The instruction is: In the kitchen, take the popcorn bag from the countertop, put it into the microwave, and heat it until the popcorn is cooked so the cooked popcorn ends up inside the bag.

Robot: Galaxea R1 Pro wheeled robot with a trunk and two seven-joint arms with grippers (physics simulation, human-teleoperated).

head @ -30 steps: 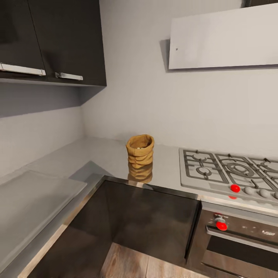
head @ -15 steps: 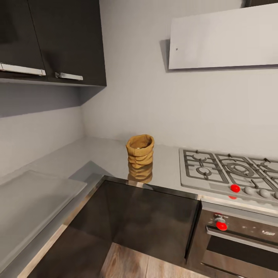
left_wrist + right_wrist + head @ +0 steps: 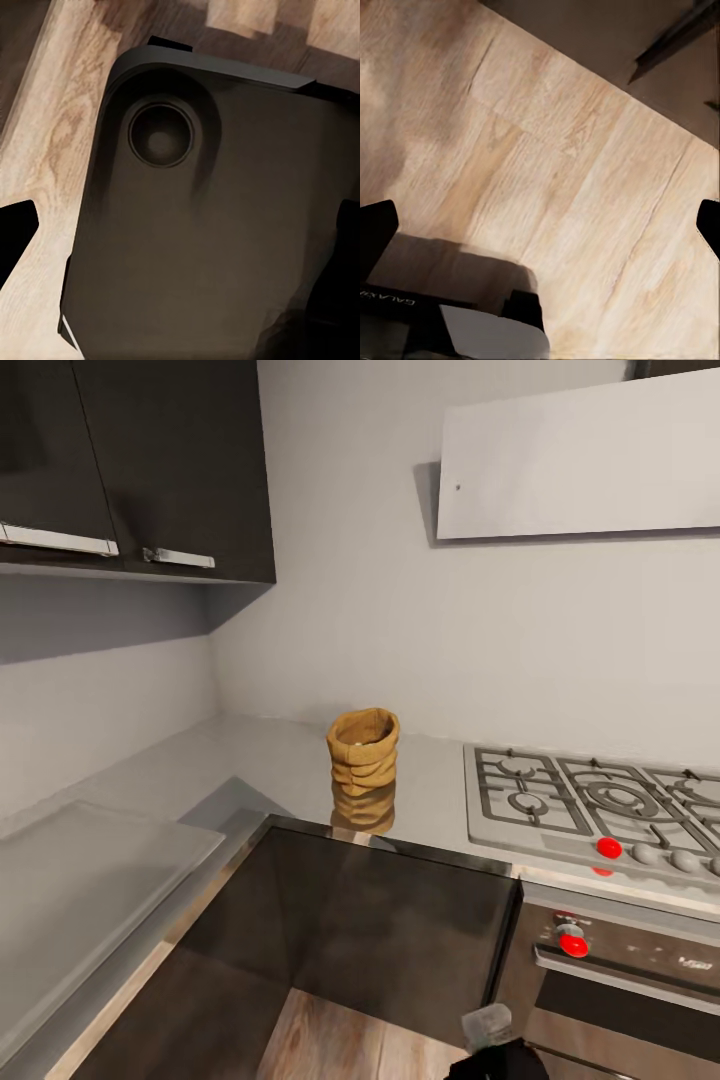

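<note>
The popcorn bag [image 3: 362, 751], a tan wrinkled sack with an open rim, stands upright on the pale grey countertop [image 3: 262, 760], just left of the gas hob. The microwave is out of view. A piece of a robot arm [image 3: 492, 1044] pokes in at the bottom edge of the head view, far below the bag. In the left wrist view my left gripper [image 3: 180, 232] is open over the robot's dark base, with wood floor beside it. My right gripper [image 3: 541, 229] is open above bare wood floor, holding nothing.
A grey gas hob [image 3: 590, 800] with red knobs lies right of the bag, above a black oven [image 3: 620, 980]. Dark upper cabinets [image 3: 150, 460] hang at the left and a pale hood [image 3: 580, 455] at the right. A dark cabinet front [image 3: 380, 930] drops below the counter edge.
A piece of a robot arm has risen into the bottom of the head view. The bag and the rest of the kitchen look the same.
</note>
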